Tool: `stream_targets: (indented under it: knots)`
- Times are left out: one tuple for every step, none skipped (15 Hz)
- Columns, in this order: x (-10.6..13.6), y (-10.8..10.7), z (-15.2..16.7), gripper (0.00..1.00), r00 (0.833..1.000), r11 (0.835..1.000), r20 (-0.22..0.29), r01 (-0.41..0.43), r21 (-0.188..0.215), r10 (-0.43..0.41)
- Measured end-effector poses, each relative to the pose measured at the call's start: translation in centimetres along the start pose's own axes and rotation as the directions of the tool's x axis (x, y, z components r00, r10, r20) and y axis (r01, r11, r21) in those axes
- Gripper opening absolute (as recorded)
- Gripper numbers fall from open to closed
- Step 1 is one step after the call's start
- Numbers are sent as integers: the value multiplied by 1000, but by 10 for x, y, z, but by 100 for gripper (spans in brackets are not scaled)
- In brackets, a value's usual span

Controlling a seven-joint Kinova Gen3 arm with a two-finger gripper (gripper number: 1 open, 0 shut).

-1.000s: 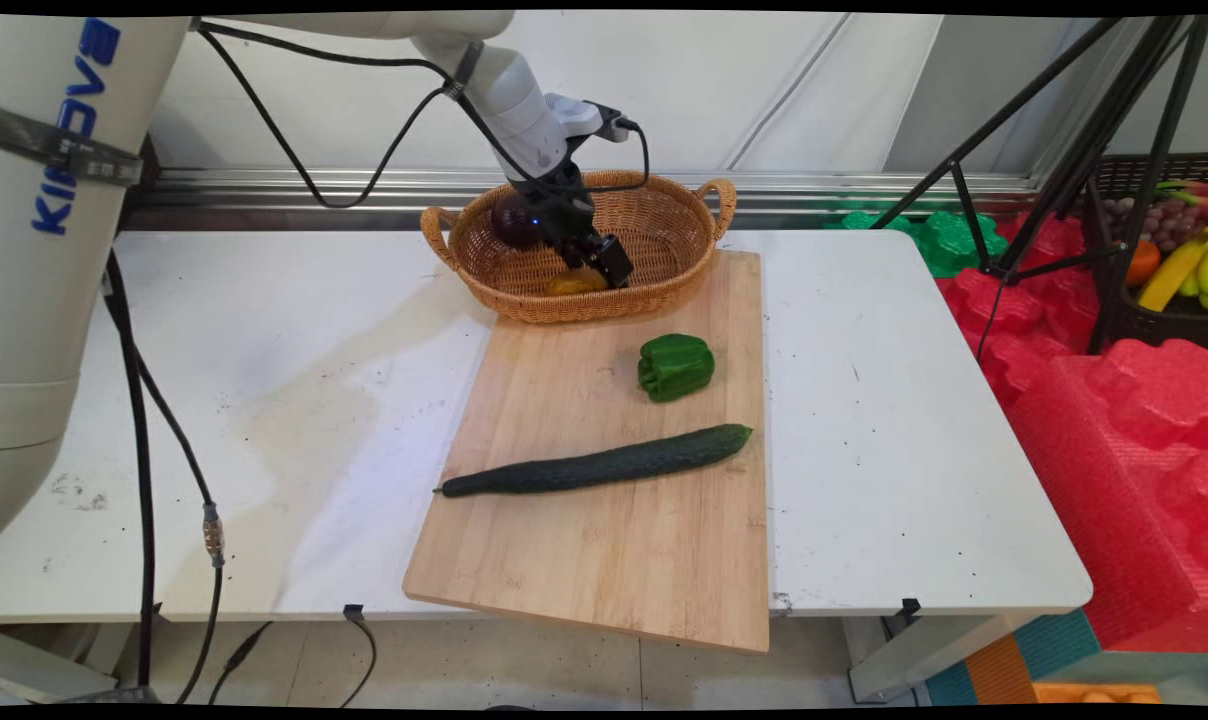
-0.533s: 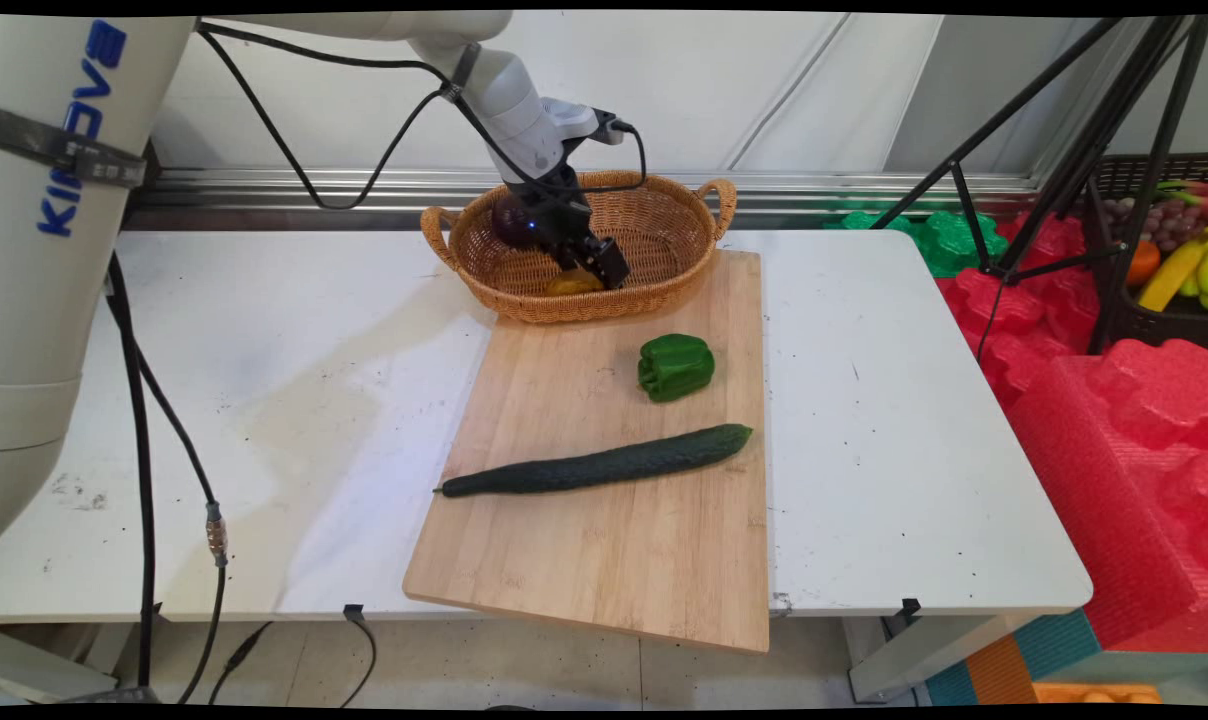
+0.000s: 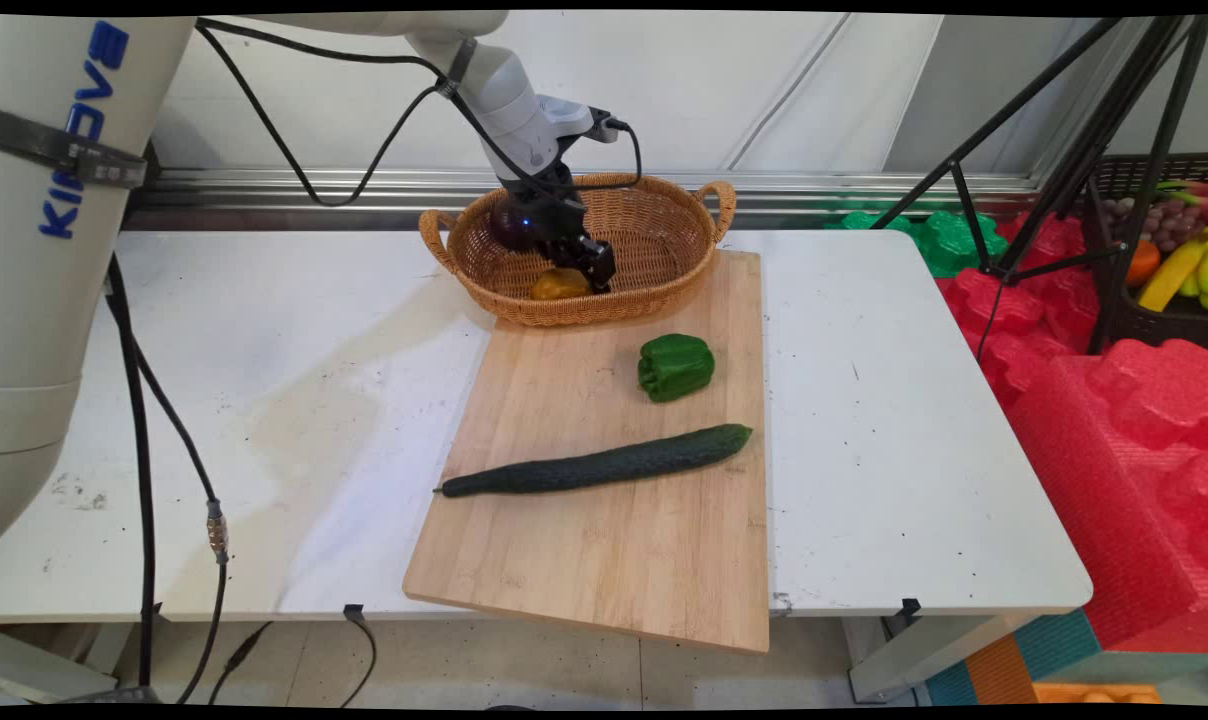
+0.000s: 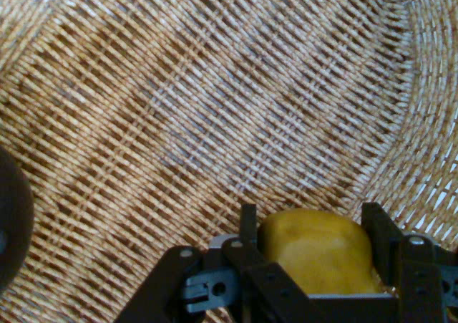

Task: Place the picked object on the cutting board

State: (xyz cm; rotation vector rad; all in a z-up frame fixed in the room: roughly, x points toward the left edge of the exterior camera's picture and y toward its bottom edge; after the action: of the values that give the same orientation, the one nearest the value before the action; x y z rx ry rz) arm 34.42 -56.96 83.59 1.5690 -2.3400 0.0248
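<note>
My black gripper (image 3: 578, 282) reaches down into the wicker basket (image 3: 664, 285) at the back of the table. In the hand view the gripper (image 4: 311, 219) has a rounded yellow fruit (image 4: 315, 255) between its two fingers (image 4: 247, 226), which press against its sides. From the main view, the yellow fruit (image 3: 559, 285) shows just left of the gripper, low over the basket's floor. A dark purple round thing (image 3: 507, 222) lies in the basket behind the hand, and it shows at the hand view's left edge (image 4: 11, 223).
A wooden cutting board (image 3: 614, 540) lies in front of the basket with a green pepper (image 3: 675, 366) and a long cucumber (image 3: 599, 465) on it. Black cables hang at the left. A tripod (image 3: 1044, 150) and red foam (image 3: 1114, 420) stand to the right of the table.
The gripper has moved a little to the left and up inside the basket, and the yellow fruit has gone with it.
</note>
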Motion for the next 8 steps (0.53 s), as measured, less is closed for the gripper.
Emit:
stream_targets:
  knots:
    - [0,0,-1,0,1000,1000,-1,-1,3,1]
    - [1,-1,-2,0,1000,1000,-6,-3,9,3]
    - [2,-1,-3,0,1000,1000,-9,-6,12,6]
    - [4,-1,-4,0,1000,1000,-14,-11,20,11]
    - [6,-1,-6,0,1000,999,-20,-20,28,21]
    - [7,-1,-9,0,999,999,-26,-31,37,32]
    - [9,0,-12,0,999,998,-31,-43,46,44]
    - [10,0,-15,0,998,997,-34,-53,52,55]
